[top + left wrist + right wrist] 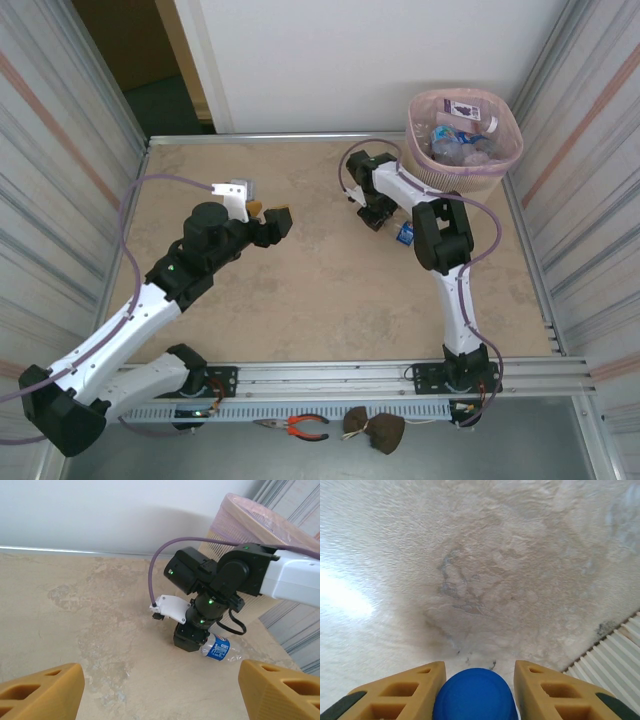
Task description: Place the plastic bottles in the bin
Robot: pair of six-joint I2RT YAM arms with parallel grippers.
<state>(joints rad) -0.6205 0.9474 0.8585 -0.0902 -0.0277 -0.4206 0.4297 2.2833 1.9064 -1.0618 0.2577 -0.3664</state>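
R gripper [479,666]: nose-down on table [300,290], just off bin's near-left side.
R grip state: grasping bottle. Tan fingers [405,690] sit against blue cap on both sides, no gap seen.
Cap [475,695]: round, blue, fills space betw. R fingers.
Bottle [218,648]: clear w/ blue label, lying flat on table outside bin. Cap end is under R gripper, body sticks out toward R arm's elbow. Contact w/ bin: none.
R arm [440,235]: folded, black elbow on bin's near side. White forearm runs from there toward bin's left wall.
Bin [428,172]: pale pink, slotted wall, upright. Thin pink liner [470,97] folded over rim.
Bin contents: several bottles [455,145] piled inside, mostly clear, blue and white caps visible.
L gripper [268,213]: well left of bin, held above table, aimed toward R gripper and bin.
L grip state: released. Tan fingers wide apart, nothing betw. them.
L arm [130,320]: white link slants from its base up toward bin side, purple cable looped over it.
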